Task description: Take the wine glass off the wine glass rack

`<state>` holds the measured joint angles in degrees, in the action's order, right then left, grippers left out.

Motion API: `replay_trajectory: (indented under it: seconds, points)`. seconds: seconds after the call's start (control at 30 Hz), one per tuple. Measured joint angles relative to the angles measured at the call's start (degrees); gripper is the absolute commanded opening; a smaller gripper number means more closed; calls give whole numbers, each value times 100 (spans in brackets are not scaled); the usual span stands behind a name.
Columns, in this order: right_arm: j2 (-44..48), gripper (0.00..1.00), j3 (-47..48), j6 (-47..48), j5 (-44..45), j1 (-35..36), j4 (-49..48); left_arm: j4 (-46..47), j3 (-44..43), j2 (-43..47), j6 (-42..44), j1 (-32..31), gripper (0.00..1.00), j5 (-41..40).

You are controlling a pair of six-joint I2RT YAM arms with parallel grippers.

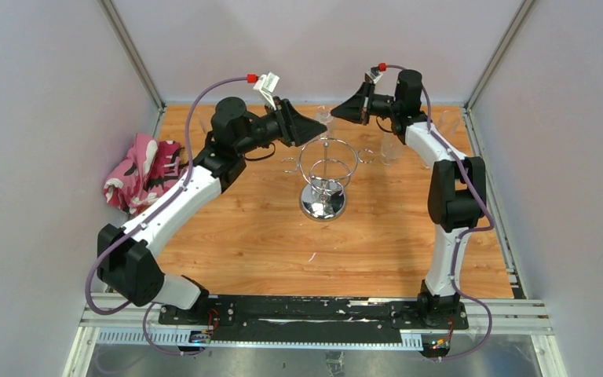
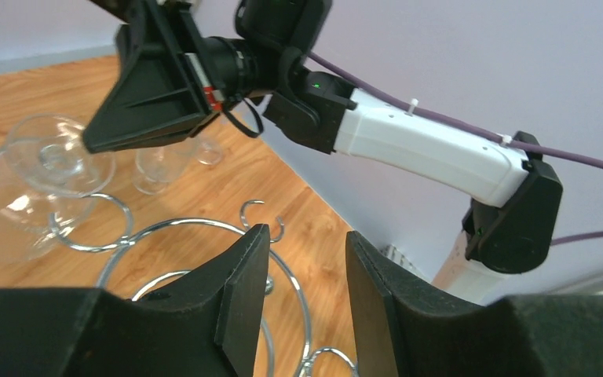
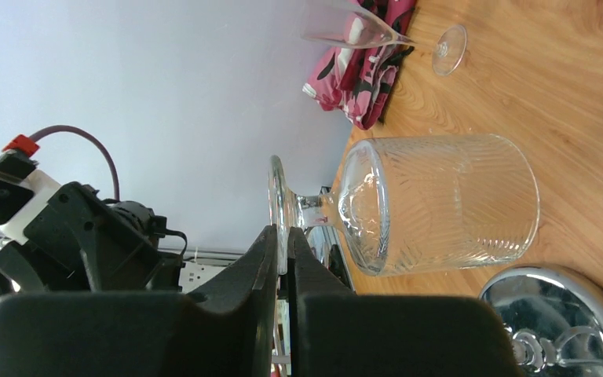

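Item: wine glass (image 3: 440, 204), ribbed bowl, foot up. Loc.: far side of wine glass rack (image 1: 323, 203), held above counter (image 1: 243, 243). R end effector (image 3: 283, 236) pinched shut on foot rim. L end effector (image 2: 306, 237) approx. half open, empty, above rack's wire ring.

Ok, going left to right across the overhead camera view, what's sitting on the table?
Pink cloth → wine glass rack → clear glass

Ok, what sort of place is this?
Probably a lab test cell: plain walls on aluminium framing, a wood-grain tabletop, and two robot arms bolted to a rail at its near edge.
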<state>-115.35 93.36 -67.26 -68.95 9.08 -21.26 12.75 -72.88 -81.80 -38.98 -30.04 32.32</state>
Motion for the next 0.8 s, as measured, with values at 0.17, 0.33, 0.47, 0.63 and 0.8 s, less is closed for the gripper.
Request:
replay_trajectory:
  seconds: [0.17, 0.33, 0.47, 0.63, 0.8]
  points:
    - [-232, 0, 297, -146, 28, -61, -37, 17, 164, -2, -39, 323, 44, -529]
    - [-483, 0, 730, -503, 24, -188, -223, 627, 164, -516, -439, 752, 43, -688]
    - [-643, 0, 1307, -647, 13, -334, -190, 1725, 162, -1226, -1298, 1108, 45, -474]
    - [-739, 0, 2006, -743, 20, -424, -170, 4017, 66, -2465, -2988, 1484, 46, -105]
    - [-756, 0, 2269, -885, 17, -431, -188, 6170, -391, -3738, -4562, 1639, 47, 55]
